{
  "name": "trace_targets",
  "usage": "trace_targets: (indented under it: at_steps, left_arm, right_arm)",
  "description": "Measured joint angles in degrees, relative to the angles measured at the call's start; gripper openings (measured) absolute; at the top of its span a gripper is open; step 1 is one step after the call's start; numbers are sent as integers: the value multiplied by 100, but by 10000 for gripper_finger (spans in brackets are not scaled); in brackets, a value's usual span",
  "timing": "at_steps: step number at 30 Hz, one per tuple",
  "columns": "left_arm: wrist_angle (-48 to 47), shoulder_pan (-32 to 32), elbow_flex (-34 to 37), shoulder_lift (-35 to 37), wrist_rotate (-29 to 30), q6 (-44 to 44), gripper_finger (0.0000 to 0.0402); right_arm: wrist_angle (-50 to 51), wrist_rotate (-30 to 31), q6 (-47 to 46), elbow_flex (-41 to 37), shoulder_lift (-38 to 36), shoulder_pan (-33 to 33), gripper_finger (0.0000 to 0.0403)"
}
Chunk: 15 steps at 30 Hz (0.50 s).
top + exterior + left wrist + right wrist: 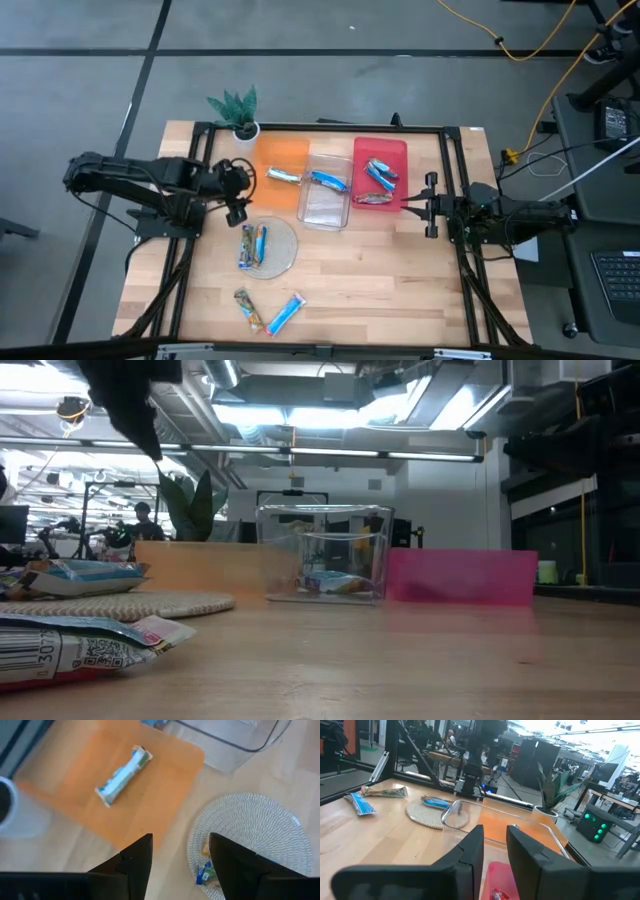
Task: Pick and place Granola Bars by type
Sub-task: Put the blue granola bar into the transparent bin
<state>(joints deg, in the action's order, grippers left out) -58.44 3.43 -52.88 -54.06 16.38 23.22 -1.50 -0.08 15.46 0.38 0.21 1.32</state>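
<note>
Bright ceiling strip lights (300,410) — glare overhead, clear foreground, soft shadows

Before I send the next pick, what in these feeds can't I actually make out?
- Pink bin, low view: its opaque wall hides the bars inside.
- Bars on the round mat, high view: too small to sort by type; in the left wrist view the left end effector covers part of them.
- Orange bin, low view: wall hides its bar.
- Nearest bar, low view: cut off by the picture's edge.
</note>
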Motion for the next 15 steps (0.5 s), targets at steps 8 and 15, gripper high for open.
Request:
trace_targets:
  at_steps: [8, 15]
  left_arm:
    - [905, 137, 771, -17, -331, 400, 186]
    - [1194, 321, 1331, -53, -402, 1215, 184]
  right_arm:
    - [0, 0, 0, 0, 2, 2, 87]
    - [0, -1, 0, 0, 2, 2, 87]
